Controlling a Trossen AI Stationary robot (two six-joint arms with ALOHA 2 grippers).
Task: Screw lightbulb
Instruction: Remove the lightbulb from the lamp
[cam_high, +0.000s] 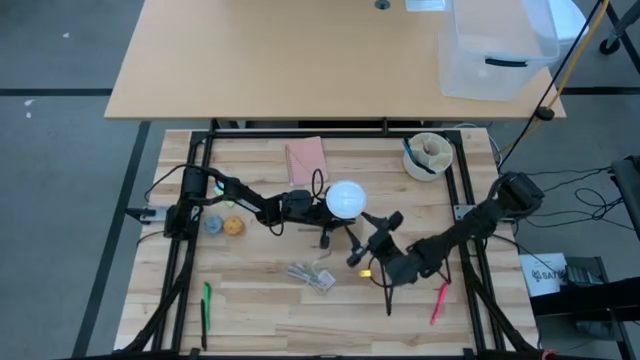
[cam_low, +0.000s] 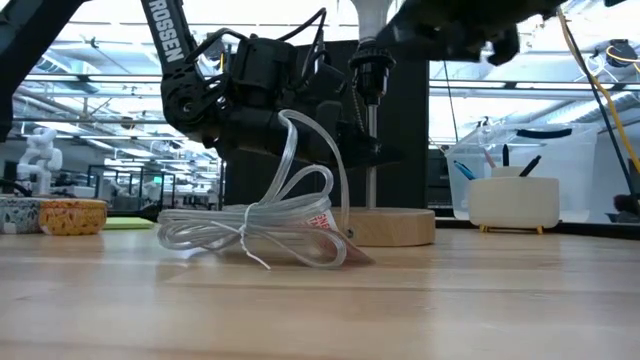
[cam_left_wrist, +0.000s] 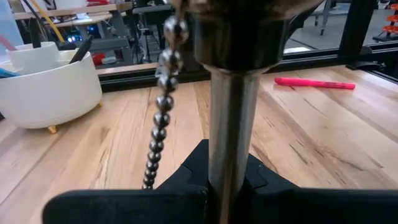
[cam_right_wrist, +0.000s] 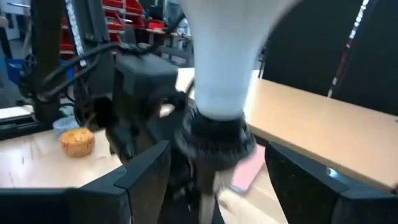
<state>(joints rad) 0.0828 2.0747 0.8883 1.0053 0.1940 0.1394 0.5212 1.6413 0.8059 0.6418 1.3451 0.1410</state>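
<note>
The white lightbulb (cam_high: 345, 198) sits upright with its neck (cam_right_wrist: 224, 74) in the black socket (cam_right_wrist: 214, 140) of a small lamp. The lamp has a metal pole (cam_low: 370, 150) and a round wooden base (cam_low: 390, 228) standing on the table. My left gripper (cam_high: 305, 205) reaches in from the table's left and is shut on the pole below the socket. My right gripper (cam_high: 370, 238) is open just right and near of the bulb. In the right wrist view its fingers (cam_right_wrist: 146, 168) stand on either side of the socket without touching it. A bead chain (cam_left_wrist: 158, 112) hangs from the socket. My left gripper pinches the lamp's metal pole (cam_left_wrist: 227, 180) between its two fingers, below the black socket. The fingers come in level from the table's left and lie across the pole. The pole stands upright, with its wooden base on the table.
A coil of clear plastic tubing (cam_high: 312, 275) lies near of the lamp. A pink pad (cam_high: 305, 155) and a white bowl with pens (cam_high: 430, 155) are at the far side. An orange speckled round block, a green marker (cam_high: 207, 305) and a pink marker (cam_high: 440, 300) lie around.
</note>
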